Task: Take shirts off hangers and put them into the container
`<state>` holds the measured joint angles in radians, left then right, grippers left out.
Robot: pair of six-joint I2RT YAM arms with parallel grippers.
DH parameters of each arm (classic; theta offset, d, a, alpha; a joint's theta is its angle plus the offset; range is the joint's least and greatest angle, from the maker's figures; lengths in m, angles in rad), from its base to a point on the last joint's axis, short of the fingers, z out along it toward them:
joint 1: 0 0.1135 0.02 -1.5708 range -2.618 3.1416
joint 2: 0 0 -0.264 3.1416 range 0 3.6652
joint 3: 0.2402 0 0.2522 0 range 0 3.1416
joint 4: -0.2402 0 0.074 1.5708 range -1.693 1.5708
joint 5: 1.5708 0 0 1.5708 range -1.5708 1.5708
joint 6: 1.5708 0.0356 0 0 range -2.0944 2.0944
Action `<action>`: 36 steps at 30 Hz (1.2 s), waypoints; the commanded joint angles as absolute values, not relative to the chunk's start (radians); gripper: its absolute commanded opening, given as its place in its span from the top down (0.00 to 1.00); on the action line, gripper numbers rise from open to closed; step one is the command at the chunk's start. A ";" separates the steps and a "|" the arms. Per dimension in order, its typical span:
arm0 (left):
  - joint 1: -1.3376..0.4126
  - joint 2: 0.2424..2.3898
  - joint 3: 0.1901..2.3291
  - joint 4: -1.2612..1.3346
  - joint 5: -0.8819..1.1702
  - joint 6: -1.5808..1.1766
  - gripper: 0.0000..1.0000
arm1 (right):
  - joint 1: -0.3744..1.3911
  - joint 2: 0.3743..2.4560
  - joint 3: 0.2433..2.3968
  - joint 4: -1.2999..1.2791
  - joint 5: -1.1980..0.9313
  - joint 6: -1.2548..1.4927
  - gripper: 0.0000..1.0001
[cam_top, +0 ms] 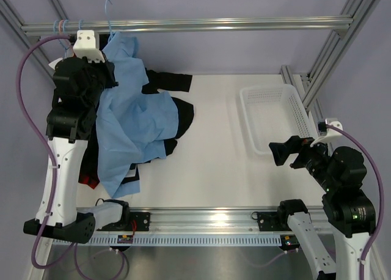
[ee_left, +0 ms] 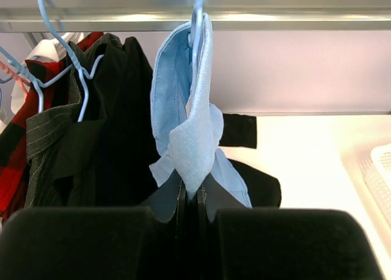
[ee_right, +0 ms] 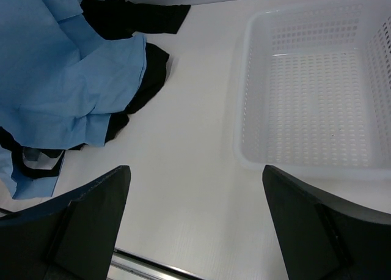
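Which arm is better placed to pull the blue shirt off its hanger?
Left. The left end effector is shut on the blue shirt; the right end effector hangs open, far off by the basket.

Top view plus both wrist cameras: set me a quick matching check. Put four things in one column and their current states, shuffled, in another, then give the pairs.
Things:
1. light blue shirt
2. container
3. left gripper
4. right gripper

States:
A. empty, at the right of the table
B. open, holding nothing, over bare table
C. on a hanger at the rail, draping down to the table
D. shut on the shirt

Pairs: 1-C, 2-A, 3-D, 4-B.
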<state>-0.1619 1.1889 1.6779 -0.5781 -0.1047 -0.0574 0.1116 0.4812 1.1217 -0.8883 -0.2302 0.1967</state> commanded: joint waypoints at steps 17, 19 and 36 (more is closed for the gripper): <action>-0.247 0.792 1.279 -0.545 0.623 -0.109 1.00 | 0.118 0.546 1.212 -0.779 -0.454 0.196 0.01; -0.309 0.796 1.250 -0.548 0.638 -0.098 1.00 | 0.120 0.571 1.230 -0.756 -0.471 0.192 0.00; -0.793 1.184 1.723 -0.488 0.367 -0.069 1.00 | 0.137 0.817 1.405 -0.465 -0.583 0.256 0.01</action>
